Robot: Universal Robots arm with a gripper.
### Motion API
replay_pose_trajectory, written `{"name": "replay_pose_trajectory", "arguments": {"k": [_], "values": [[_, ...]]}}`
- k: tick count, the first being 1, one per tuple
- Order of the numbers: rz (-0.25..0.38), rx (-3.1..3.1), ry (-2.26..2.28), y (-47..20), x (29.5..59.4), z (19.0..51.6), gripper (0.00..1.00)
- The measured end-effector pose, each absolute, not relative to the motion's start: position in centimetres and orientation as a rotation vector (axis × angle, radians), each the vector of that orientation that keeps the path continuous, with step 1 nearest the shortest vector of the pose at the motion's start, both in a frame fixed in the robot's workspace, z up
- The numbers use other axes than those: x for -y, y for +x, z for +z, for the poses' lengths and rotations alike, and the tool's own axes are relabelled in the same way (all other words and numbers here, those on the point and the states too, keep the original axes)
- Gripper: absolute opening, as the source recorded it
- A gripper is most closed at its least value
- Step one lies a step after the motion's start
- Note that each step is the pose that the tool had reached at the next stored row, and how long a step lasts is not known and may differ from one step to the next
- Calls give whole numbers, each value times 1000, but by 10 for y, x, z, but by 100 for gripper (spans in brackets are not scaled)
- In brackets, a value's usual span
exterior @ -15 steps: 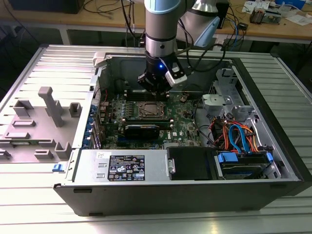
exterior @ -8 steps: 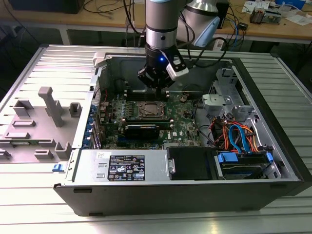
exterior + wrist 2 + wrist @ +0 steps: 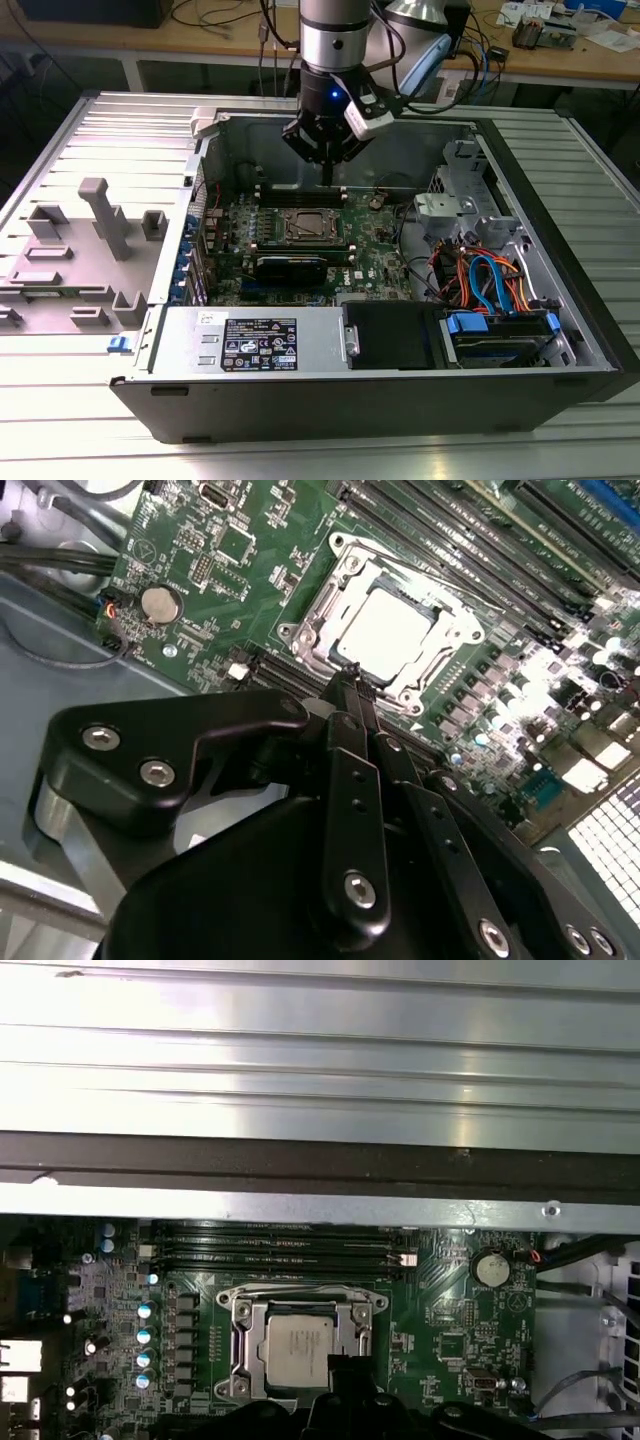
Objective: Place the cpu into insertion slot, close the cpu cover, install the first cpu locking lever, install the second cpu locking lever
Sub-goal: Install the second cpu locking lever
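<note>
Since the small square cpu w/ dull silver-grey metal top [image 3: 388,632] already sits flat inside the square silver-rimmed insertion slot [image 3: 236,1352] near the middle of the green motherboard [image 3: 380,250], the thin silver metal cpu cover frame [image 3: 440,630] appears folded down around it, chip showing thru the cut-out. Black gripper [image 3: 352,672] hangs just above the socket's edge w/ slim fingers [image 3: 345,705] pressed together, holding nothing, tips near the frame rim, prob. so a narrow point can work at the socket; whether the locking levers are latched I can't tell.
</note>
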State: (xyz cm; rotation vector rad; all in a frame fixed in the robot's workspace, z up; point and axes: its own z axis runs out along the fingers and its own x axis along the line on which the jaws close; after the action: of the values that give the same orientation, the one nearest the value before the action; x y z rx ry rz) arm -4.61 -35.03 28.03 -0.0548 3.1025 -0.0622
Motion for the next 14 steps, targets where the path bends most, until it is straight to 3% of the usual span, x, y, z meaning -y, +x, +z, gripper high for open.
{"name": "replay_pose_trajectory", "arguments": {"k": [14], "values": [[-83,-3102,-55,-46,388,280,11]]}}
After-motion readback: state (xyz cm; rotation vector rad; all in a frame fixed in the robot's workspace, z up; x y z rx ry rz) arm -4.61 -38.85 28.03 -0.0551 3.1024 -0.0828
